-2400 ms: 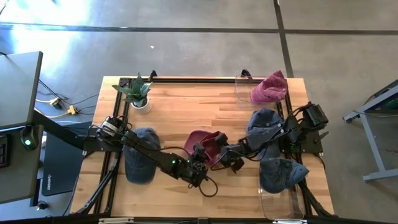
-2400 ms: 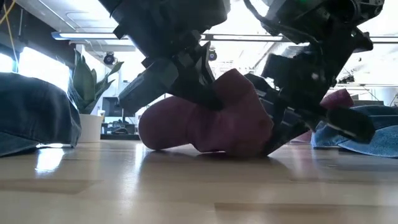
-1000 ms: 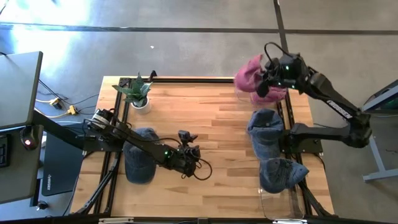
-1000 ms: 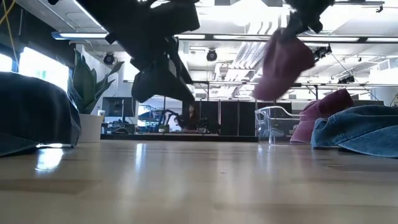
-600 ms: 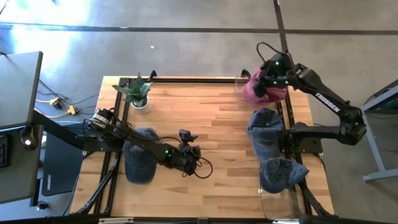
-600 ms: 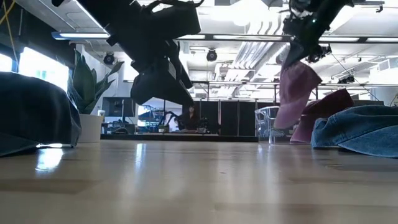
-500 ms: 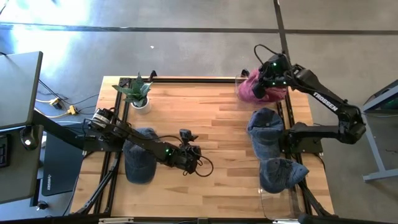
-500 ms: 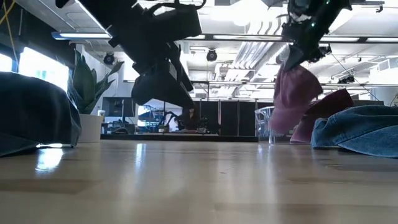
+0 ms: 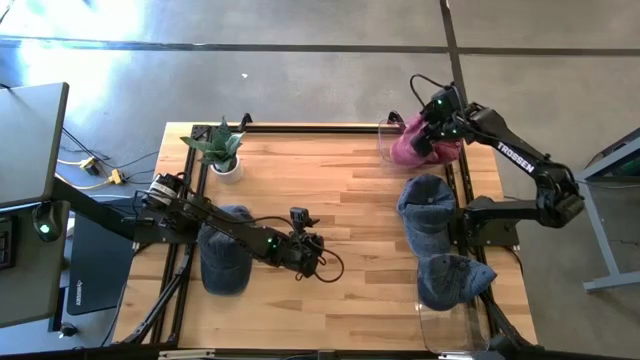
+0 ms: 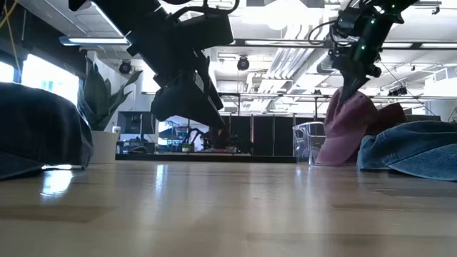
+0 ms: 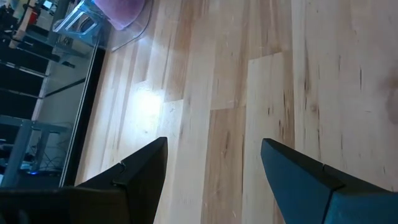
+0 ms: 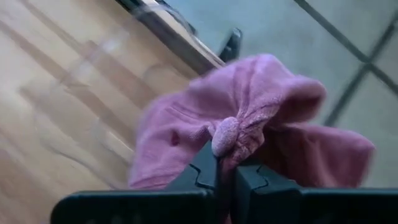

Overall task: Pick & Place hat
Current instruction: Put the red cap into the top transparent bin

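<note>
The clear plastic bin at the table's far right corner was hard to make out, only its glinting rim showing in the high view, and a second pink hat behind the held one was mostly hidden in the low view. White lettering reading TROSSEN ran along the right arm's forearm.

The right gripper hung over that far corner, its fingers pressed together on a pinch of the pink hat, which drooped below it onto the pile at the bin. The right wrist view showed the fabric bunched between the closed fingertips.

The left gripper hovered above the bare wooden table near its front middle, fingers spread wide apart and holding nothing. Denim hats lay at the left and along the right edge.
</note>
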`<move>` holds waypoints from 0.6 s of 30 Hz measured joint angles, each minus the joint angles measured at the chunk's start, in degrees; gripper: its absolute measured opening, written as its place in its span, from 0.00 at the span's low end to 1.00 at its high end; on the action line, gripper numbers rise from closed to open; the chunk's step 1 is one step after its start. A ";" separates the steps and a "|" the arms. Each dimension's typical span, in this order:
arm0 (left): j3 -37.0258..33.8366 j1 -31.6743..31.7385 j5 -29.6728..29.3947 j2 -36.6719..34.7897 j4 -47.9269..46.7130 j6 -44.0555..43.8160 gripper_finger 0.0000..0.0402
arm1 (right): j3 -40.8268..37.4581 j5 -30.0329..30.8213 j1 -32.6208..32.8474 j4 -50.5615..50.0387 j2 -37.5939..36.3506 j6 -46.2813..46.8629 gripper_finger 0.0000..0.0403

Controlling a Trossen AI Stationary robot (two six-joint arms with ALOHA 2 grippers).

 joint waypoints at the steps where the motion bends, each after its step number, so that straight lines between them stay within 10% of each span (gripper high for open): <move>1: 0.00 0.00 -0.02 0.00 0.00 0.00 0.63 | -0.02 2.10 -0.10 -0.35 0.07 -0.28 0.03; 18: 0.00 0.02 -0.02 0.00 -0.02 0.02 0.63 | 0.20 9.04 1.06 -2.23 -3.75 -0.41 0.43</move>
